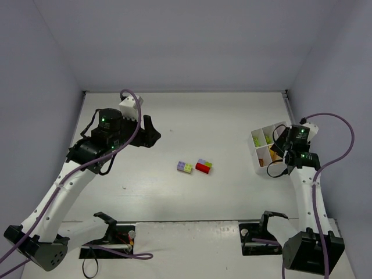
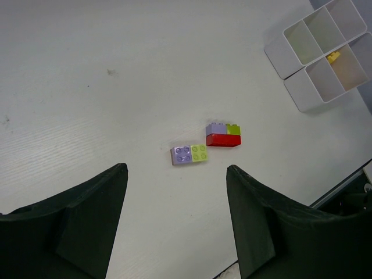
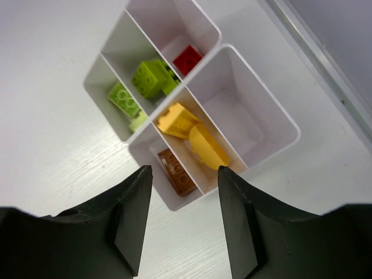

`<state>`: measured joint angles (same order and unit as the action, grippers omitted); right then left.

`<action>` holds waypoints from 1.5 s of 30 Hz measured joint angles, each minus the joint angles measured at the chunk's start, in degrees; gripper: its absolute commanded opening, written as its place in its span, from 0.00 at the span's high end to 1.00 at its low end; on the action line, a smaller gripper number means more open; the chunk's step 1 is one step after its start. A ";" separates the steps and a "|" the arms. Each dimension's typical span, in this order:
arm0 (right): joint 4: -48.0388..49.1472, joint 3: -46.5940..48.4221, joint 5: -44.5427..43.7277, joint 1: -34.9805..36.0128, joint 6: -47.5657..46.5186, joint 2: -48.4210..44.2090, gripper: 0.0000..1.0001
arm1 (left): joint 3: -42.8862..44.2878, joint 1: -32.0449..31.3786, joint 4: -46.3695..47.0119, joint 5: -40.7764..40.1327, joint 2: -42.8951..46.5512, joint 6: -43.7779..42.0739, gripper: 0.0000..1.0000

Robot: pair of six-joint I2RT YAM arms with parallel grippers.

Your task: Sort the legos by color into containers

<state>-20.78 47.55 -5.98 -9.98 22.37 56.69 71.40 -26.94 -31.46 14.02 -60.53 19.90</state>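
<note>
Two loose groups of legos (image 1: 203,166) lie near the middle of the tabletop (image 1: 232,116), close together but not touching. The left one is a flat pair (image 2: 190,154): a lavender square and a lime square joined edge to edge, each with four studs facing up. The right one is a cluster (image 2: 224,135): a long red brick with a small lavender brick and a small lime brick along one long side. Whether those two sit on top of it or beside it I cannot tell.

The other legos are in the tray (image 3: 279,125), a white, thin-walled, divided box at the right side of the tabletop, turned cornerwise to the edge. In the right wrist view a red brick (image 3: 187,59) lies in the far slot. Next to it is a chunky lime block (image 3: 154,77) with studs. A flatter lime plate (image 3: 123,99) sits nearer the left wall, with a small pale lime bit beside it. Smooth, sloped yellow-orange pieces (image 3: 189,131) lie in a middle slot. A brown brick (image 3: 176,170), studs up, lies in the nearest slot, with a thin wall between it and the yellow-orange ones.

The left tool (image 2: 174,174) hangs over the tabletop, well to the left of the loose legos in the top view. Its jaws are wide and hold nothing, and the pair shows just ahead of the gap. The right tool (image 3: 184,170) hovers over the tray with its jaws parted more narrowly, holding nothing. The brown brick shows through the gap.
</note>
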 measured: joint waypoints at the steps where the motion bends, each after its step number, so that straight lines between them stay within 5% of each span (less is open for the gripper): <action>1: 0.04 0.92 0.11 0.33 -0.66 -0.46 0.54 | 0.00 0.00 0.00 -0.02 0.00 0.00 0.37; 10: 6.45 4.55 16.44 12.46 -12.66 0.07 0.52 | -1.36 0.00 0.02 0.15 -1.16 -0.22 0.37; 19: 10.27 6.97 24.94 37.38 -22.56 15.89 0.50 | -5.07 0.00 -0.63 1.38 -3.80 0.35 0.37; 26: 11.63 10.73 25.29 48.17 -27.15 28.85 0.50 | -9.66 0.00 -1.29 0.68 -2.12 3.15 0.37; 45: 13.77 16.41 19.19 54.99 -34.80 45.62 0.53 | -15.91 0.00 -3.04 -2.40 5.64 5.64 0.37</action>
<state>-7.01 63.96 13.21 45.01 -12.43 102.30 55.48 -26.94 -34.50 11.62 -54.89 25.54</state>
